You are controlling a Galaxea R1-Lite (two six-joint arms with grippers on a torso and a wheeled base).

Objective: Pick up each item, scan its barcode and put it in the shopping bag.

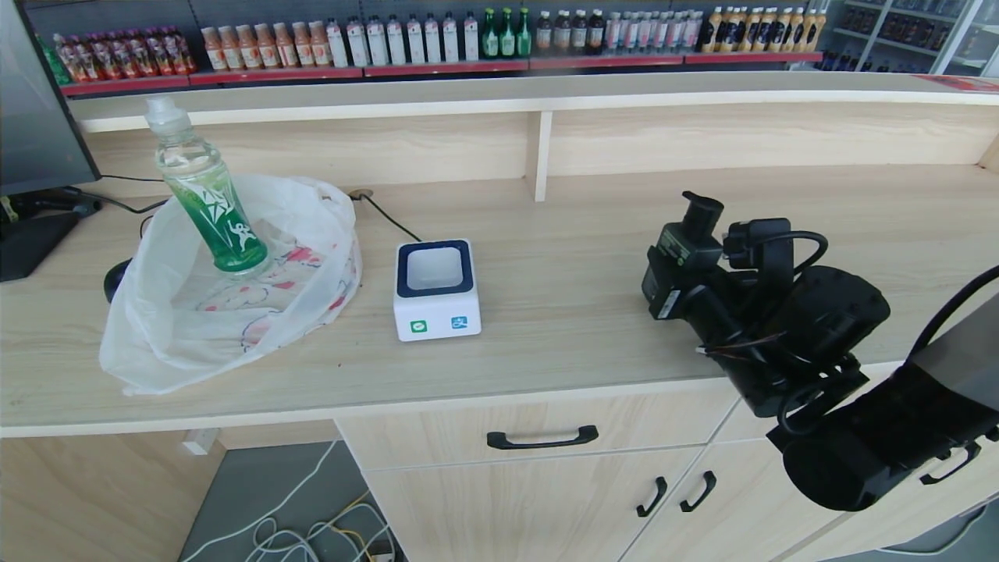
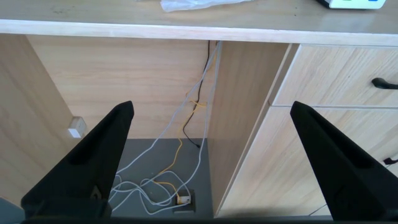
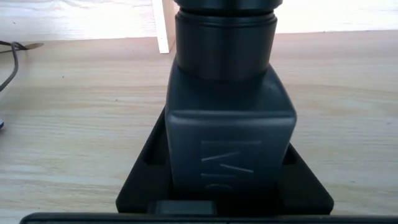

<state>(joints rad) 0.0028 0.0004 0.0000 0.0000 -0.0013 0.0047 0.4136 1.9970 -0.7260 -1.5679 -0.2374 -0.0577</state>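
While a dark bottle [image 1: 676,261] is gripped by the right gripper [image 3: 225,186] over the right of the counter [image 1: 562,312], probably for scanning at the scanner [image 1: 435,289] to its left, the left gripper [image 2: 211,112] is parked open below the near edge; a green bottle [image 1: 207,195] is stood in the bag [image 1: 187,328].

The pale wooden counter [image 1: 585,257] has a smooth, matt, grain-patterned face, the thin translucent white plastic shopping bag [image 1: 179,336] is crinkled and faintly shiny, and the clear glossy plastic bottle with a green label [image 1: 211,203] catches the light. The white and navy cube scanner [image 1: 435,300] is smooth satin plastic with a glossier pale window on top. The dark grey square bottle [image 3: 230,143] looks like smooth semi-matt plastic with raised lettering and a shinier black cap, the left gripper [image 2: 211,168] has 2 matt black fingers [image 2: 87,168], and the black drawer handles [image 1: 542,439] show a soft sheen.
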